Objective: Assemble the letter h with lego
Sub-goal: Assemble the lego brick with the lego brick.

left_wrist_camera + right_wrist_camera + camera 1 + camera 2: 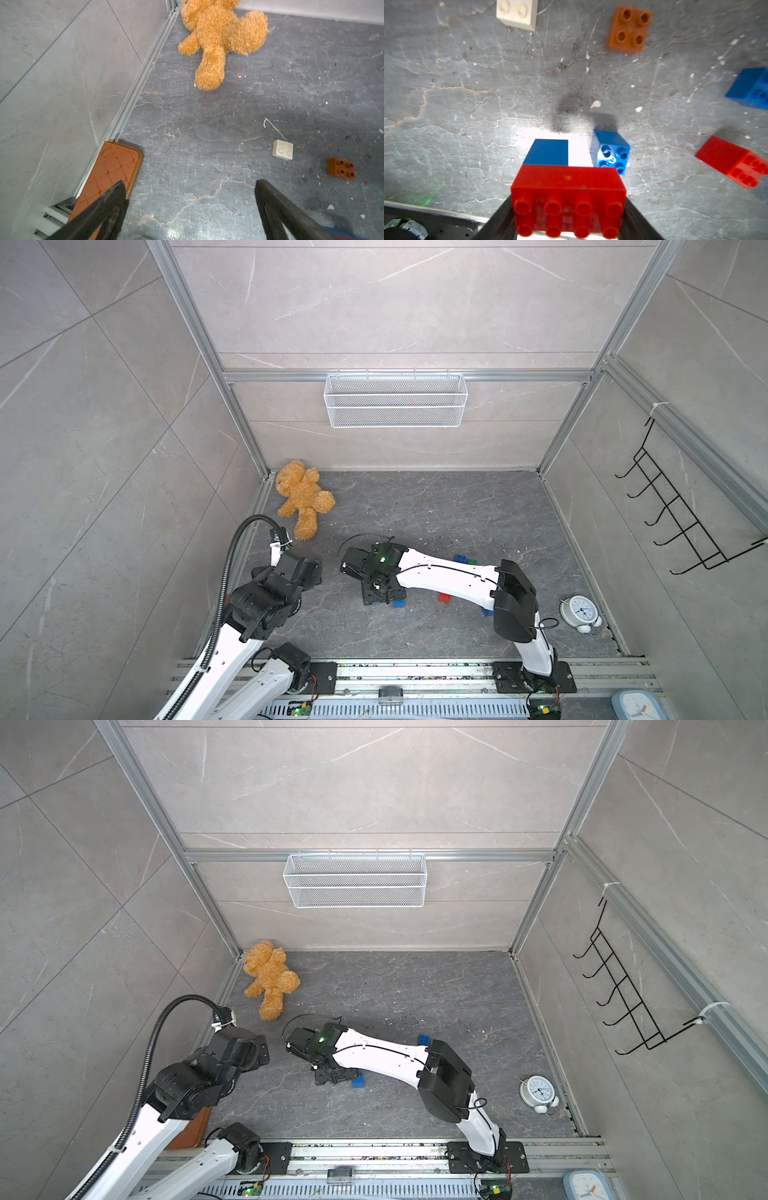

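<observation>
At the near middle of the surface (467, 104), a long red brick (568, 182) is clasped by the right hand (568, 207), with a blue brick (548, 152) joined beneath one end. A loose blue brick (611, 152) is seen just beside it, a short red brick (733, 162) farther off, and a brown brick (628, 31) and a white brick (517, 12) beyond. The left hand (189, 187) is held spread wide and empty beside a wallet (112, 170). A teddy bear (220, 37) is seen in the far corner.

Grey-tiled walls (395, 302), dark worktop (436, 506)
A white mesh basket (395, 410) hung on the back wall, a black hook rack (673, 506) on a side wall.
</observation>
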